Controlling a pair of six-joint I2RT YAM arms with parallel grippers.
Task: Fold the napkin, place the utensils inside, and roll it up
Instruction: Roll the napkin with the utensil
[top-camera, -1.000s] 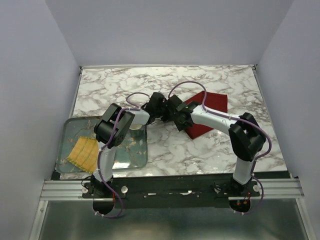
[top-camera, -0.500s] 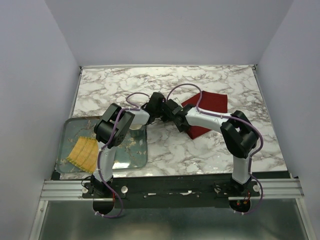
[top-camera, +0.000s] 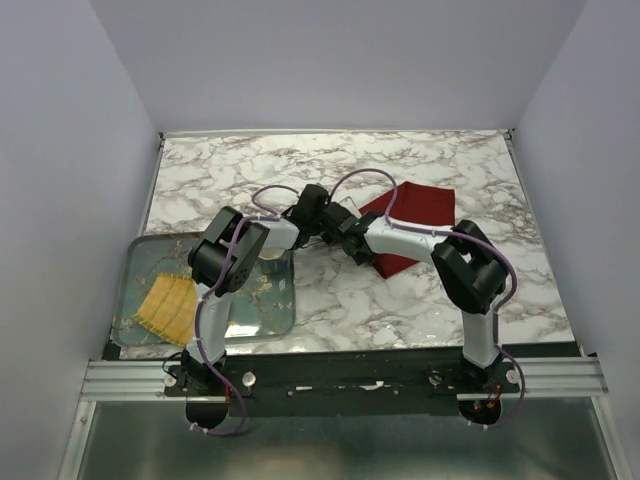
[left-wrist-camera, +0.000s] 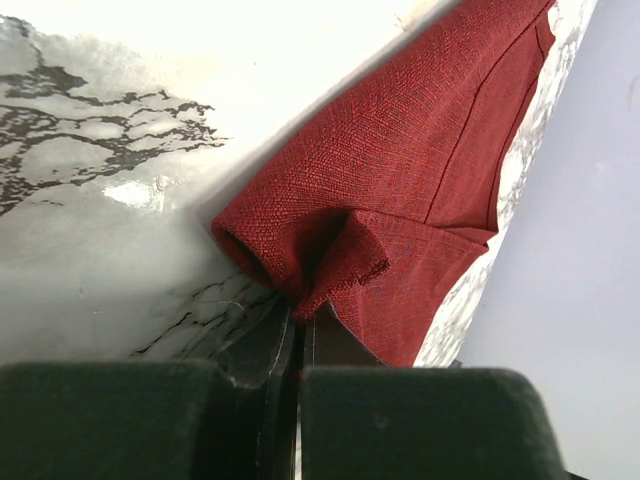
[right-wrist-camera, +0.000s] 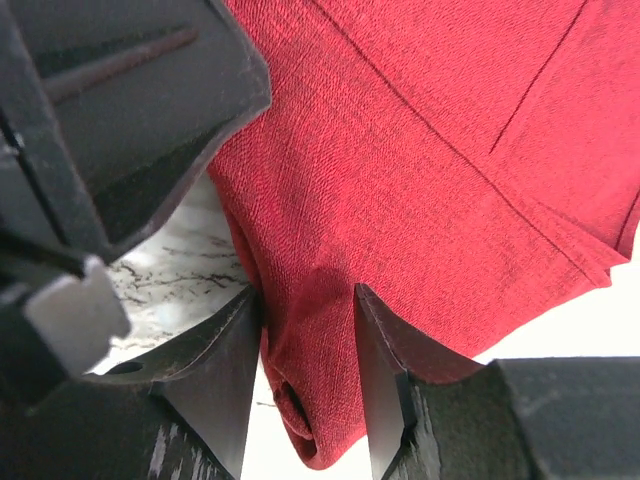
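Observation:
The dark red napkin (top-camera: 418, 215) lies folded on the marble table right of centre, its near-left edge rolled over. My left gripper (top-camera: 328, 222) is shut on a small flap at that rolled edge (left-wrist-camera: 335, 262); its jaws are pressed together (left-wrist-camera: 298, 318). My right gripper (top-camera: 352, 240) sits right beside it, and its fingers (right-wrist-camera: 385, 350) straddle the rolled edge of the napkin (right-wrist-camera: 420, 150). The left gripper's black body (right-wrist-camera: 110, 130) fills the upper left of the right wrist view. No fork or other utensil shows in any view.
A glass tray (top-camera: 140, 262) sits at the near left with a yellow woven mat (top-camera: 168, 305) on it and a metal cup (top-camera: 270, 266) at its right edge. The marble table (top-camera: 250, 170) ends at grey walls behind and on both sides.
My right arm has moved down slightly, its gripper still part open beside the left gripper at the napkin's left edge. The left arm has held still.

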